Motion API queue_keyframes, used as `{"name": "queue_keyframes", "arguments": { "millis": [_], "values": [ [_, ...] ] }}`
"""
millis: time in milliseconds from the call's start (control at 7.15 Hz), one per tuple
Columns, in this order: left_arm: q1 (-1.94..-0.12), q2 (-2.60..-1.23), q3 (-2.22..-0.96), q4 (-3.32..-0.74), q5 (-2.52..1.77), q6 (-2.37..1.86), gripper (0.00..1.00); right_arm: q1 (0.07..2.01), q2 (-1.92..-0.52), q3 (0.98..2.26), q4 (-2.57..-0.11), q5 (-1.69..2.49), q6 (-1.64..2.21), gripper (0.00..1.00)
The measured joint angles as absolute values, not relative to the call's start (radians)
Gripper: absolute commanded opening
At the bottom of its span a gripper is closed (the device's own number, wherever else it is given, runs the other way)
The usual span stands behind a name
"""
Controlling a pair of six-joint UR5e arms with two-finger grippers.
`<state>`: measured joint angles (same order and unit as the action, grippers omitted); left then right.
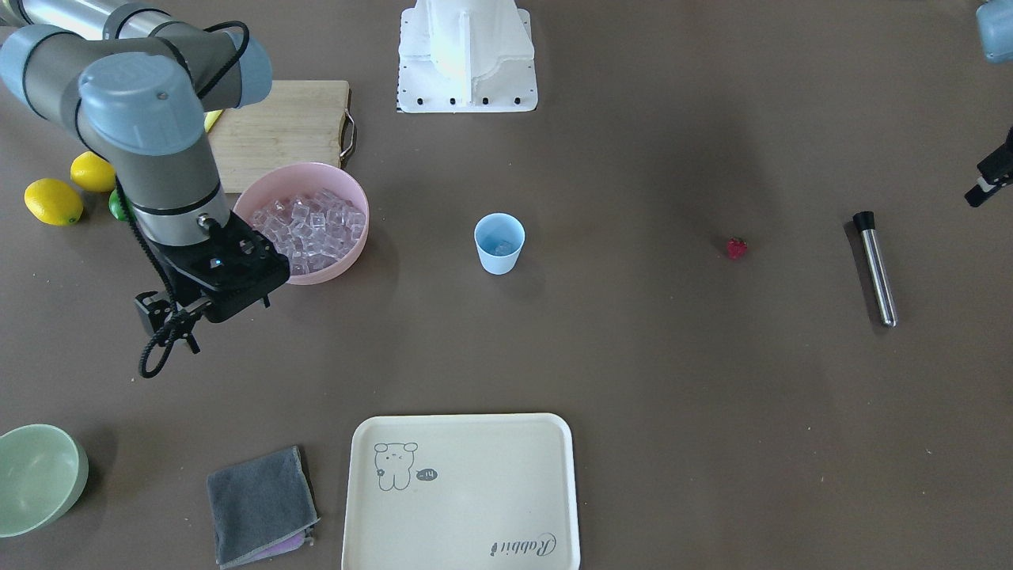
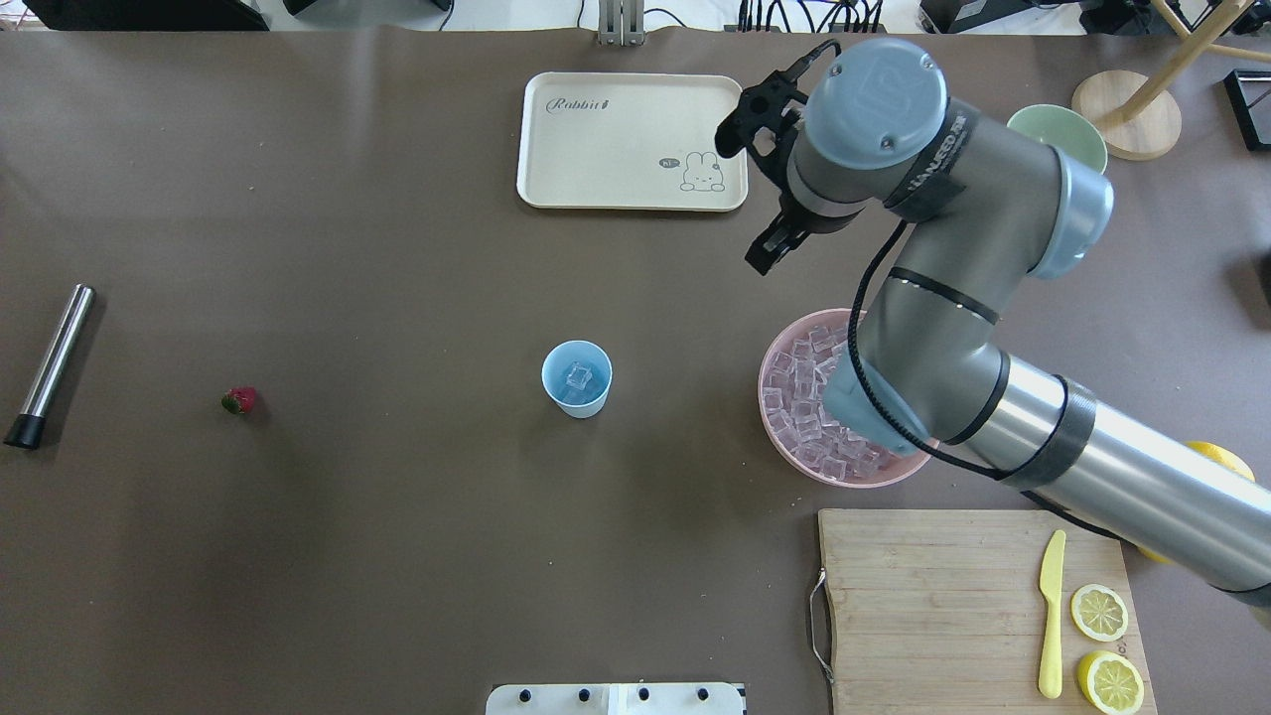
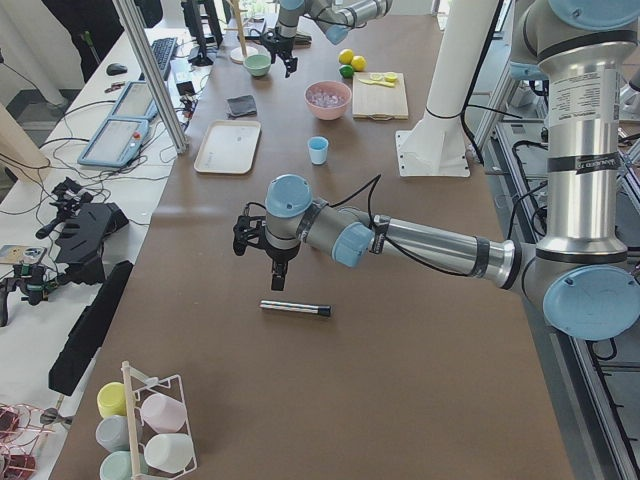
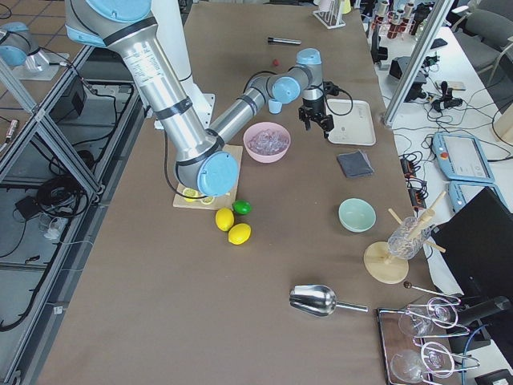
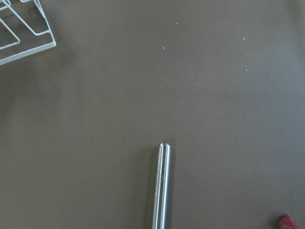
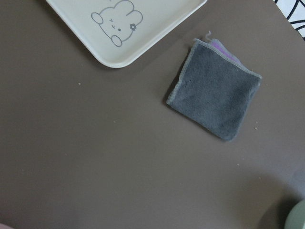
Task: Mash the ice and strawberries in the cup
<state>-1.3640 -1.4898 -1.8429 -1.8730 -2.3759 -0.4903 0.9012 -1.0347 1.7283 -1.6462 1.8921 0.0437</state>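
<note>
The pale-blue cup (image 2: 577, 377) stands upright mid-table with one ice cube (image 2: 578, 375) inside. More ice (image 1: 309, 226) fills the pink bowl (image 2: 784, 442) beside it. The strawberry (image 1: 737, 248) lies alone on the table, near a steel muddler (image 1: 876, 267). My right gripper (image 2: 770, 248) hangs above bare table between the pink bowl and the tray; I cannot tell whether it is open or shut. My left gripper (image 1: 989, 180) hovers beside the muddler (image 5: 161, 186), cut off by the frame edge, its state unclear. The strawberry (image 5: 287, 222) peeks into the left wrist view's corner.
A cream tray (image 2: 635, 199) and a folded grey cloth (image 6: 214, 95) lie on the far side, with a pale-green bowl (image 1: 39, 475) beyond. A wooden cutting board (image 2: 933, 596) holds lemon halves and a yellow knife. Whole lemons (image 1: 54, 201) sit nearby. A wire rack (image 5: 24, 33) stands past the muddler.
</note>
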Motion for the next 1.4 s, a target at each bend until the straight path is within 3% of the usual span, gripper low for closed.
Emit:
{"name": "queue_keyframes", "arguments": {
  "millis": [839,1258,1398],
  "values": [
    [-0.817,-1.577,-1.819,-2.055,-2.025,-0.995,0.98,1.199,-1.191,1.670,-1.647,2.124,-0.307,1.00],
    [-0.716,-1.637,-1.760,-2.057,-1.958,-1.028,0.97,1.250,-1.218,1.626,-1.646,2.158,-0.355,1.00],
    [-0.712,-1.640,-1.750,-2.057,-1.956,-0.983,0.73,1.258,-1.219,1.622,-1.646,2.158,-0.356,1.00]
  ]
}}
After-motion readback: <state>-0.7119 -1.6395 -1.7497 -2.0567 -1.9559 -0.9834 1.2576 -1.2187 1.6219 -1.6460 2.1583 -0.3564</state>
